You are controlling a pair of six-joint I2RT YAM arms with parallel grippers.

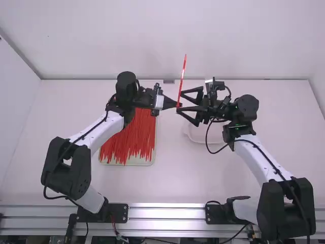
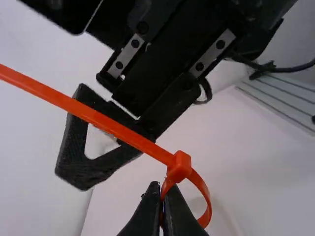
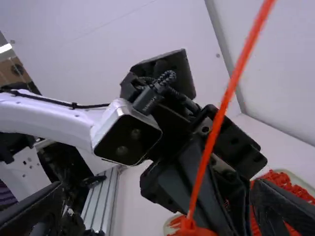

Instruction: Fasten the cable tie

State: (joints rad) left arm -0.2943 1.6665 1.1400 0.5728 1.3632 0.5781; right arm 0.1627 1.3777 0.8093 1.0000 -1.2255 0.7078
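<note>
A red cable tie [image 1: 182, 76] stands upright above the middle of the table, its tail pointing up. Its tail is threaded through its head [image 2: 179, 164], which leaves a small loop [image 2: 204, 196] below. My left gripper [image 1: 170, 103] is shut on the tie just under the head, as the pinched fingertips [image 2: 153, 194] show in the left wrist view. My right gripper [image 1: 180, 101] faces it from the right, open, with one finger [image 2: 83, 157] on each side of the tie [image 3: 231, 93] and not touching it.
A flat tray [image 1: 152, 152] heaped with a great many loose red cable ties [image 1: 129, 137] lies under the left arm. A white dish [image 1: 195, 136] sits on the table below the right gripper. Walls close the table at the back and sides.
</note>
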